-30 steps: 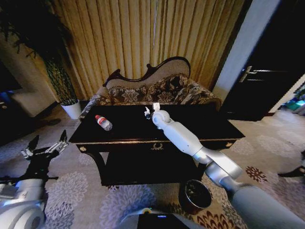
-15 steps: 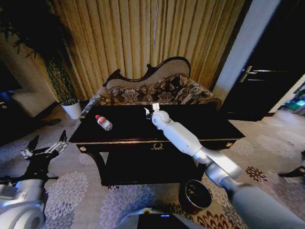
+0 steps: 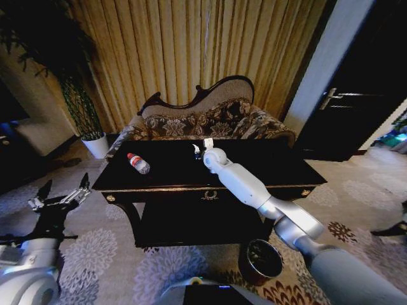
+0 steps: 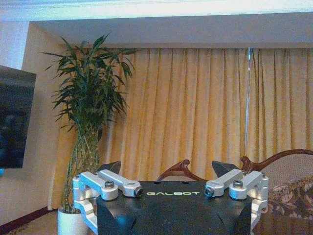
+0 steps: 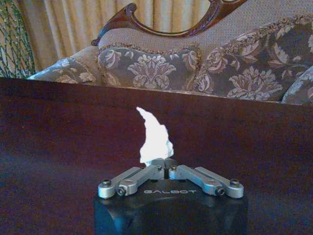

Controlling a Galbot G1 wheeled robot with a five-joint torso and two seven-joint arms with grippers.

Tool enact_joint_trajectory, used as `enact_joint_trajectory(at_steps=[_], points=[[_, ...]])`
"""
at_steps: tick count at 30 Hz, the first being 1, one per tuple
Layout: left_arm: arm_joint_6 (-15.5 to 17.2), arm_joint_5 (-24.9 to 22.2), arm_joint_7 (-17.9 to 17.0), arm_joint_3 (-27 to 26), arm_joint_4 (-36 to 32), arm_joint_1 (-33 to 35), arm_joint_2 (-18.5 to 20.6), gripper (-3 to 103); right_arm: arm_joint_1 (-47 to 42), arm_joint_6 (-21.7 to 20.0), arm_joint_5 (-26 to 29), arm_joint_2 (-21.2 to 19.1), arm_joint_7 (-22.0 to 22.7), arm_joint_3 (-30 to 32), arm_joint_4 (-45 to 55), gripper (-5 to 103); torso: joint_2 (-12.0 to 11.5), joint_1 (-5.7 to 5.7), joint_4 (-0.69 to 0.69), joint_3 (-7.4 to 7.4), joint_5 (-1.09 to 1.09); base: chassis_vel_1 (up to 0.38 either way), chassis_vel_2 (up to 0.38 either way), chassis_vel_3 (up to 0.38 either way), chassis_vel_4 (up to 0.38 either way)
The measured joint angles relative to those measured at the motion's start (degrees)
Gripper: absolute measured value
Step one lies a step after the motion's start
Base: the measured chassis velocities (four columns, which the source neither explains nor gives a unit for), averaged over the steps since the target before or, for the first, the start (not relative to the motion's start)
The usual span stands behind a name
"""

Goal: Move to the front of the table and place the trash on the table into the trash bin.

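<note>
While above table point(image 3: 267, 166), right end effector point(image 5: 163, 162) pinching tissue point(image 5: 154, 137)

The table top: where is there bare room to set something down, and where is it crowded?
The table is bare to the right of the right gripper, and between the bottle and the arm. It is crowded mid-back, where that gripper pinches the tissue. The left gripper hangs off the left end.

A dark glossy wooden table point(image 3: 254, 166) was seen, gold trim gleaming. Crumpled white tissue point(image 5: 155, 138) was pinched by matt silvery metal fingers point(image 5: 142, 176). Clear plastic was shown by the bottle point(image 3: 138, 163).
</note>
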Motion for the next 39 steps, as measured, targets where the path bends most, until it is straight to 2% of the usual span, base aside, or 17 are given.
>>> enact_joint_trajectory(at_steps=[8, 14, 21, 25, 27, 31, 34, 35, 38, 39], points=[[0.08, 0.08, -0.01, 0.4, 0.0, 0.01, -0.1, 100, -0.11, 1.76, 0.0, -0.41, -0.58, 0.63, 0.94, 0, 0.0, 0.0, 0.0, 0.0, 0.0, 0.0, 0.0, 0.0, 0.0], [0.09, 0.11, -0.04, 0.44, 0.0, 0.12, -0.16, 100, -0.58, 4.33, -0.43, -2.38, -2.72, 1.68, 4.48, 0, 0.0, 0.0, 0.01, 0.0, 0.0, 0.0, 0.0, 0.0, 0.0], [-0.29, 0.09, 0.18, 0.45, 0.0, 0.59, 0.17, 100, -4.05, 9.64, -1.72, -8.63, -5.26, 4.5, 13.76, 0, 0.0, 0.0, 0.0, 0.0, 0.01, 0.0, 0.0, 0.0, 0.0], [-0.38, -0.21, 0.2, 0.4, 0.0, 0.46, 0.6, 100, -5.55, 12.21, -3.48, -10.68, -6.7, 6.07, 14.84, 0, 0.01, 0.0, 0.0, 0.0, 0.01, 0.0, 0.0, 0.0, 0.0], [-0.81, -0.73, 0.35, 0.31, 0.01, 0.3, 0.98, 100, -7.55, 15.24, -6.93, -13.19, -9.95, 8.28, 15.24, 0, 0.0, 0.0, 0.01, 0.0, 0.01, 0.0, 0.0, 0.0, 0.0], [-1.36, -1.43, 0.78, 0.24, 0.22, 0.12, 1.41, 100, -9.77, 16.71, -7.5, -16.02, -12.27, 10.83, 16.88, 0, 0.0, 0.0, 0.0, 0.0, 0.02, 0.0, 0.0, 0.0, 0.0], [-2.02, -2.65, 1.18, 0.04, 0.46, -0.23, 2.18, 100, -13.5, 18.86, -8.1, -20.6, -16.87, 15.23, 19.34, 0, 0.0, 0.0, -0.01, 0.0, 0.02, 0.0, 0.0, 0.0, 0.0], [-2.02, -2.65, 1.18, 0.04, 0.46, -0.23, 2.18, 100, -13.5, 18.86, -8.1, -20.6, -16.87, 15.23, 19.34, 0, 0.0, 0.0, -0.01, 0.0, 0.02, 0.0, 0.0, 0.0, 0.0], [-2.05, -3.18, 1.25, 0.21, 0.53, -0.57, 2.73, 100, -18.06, 20.51, -8.85, -24.75, -19.34, 20.21, 22.04, 0, 0.0, 0.0, 0.0, 0.0, 0.01, 0.0, 0.0, 0.0, 0.0], [-2.05, -3.18, 1.25, 0.21, 0.53, -0.57, 2.73, 100, -18.06, 20.51, -8.85, -24.75, -19.34, 20.21, 22.04, 0, 0.0, 0.0, 0.0, 0.0, 0.01, 0.0, 0.0, 0.0, 0.0]])
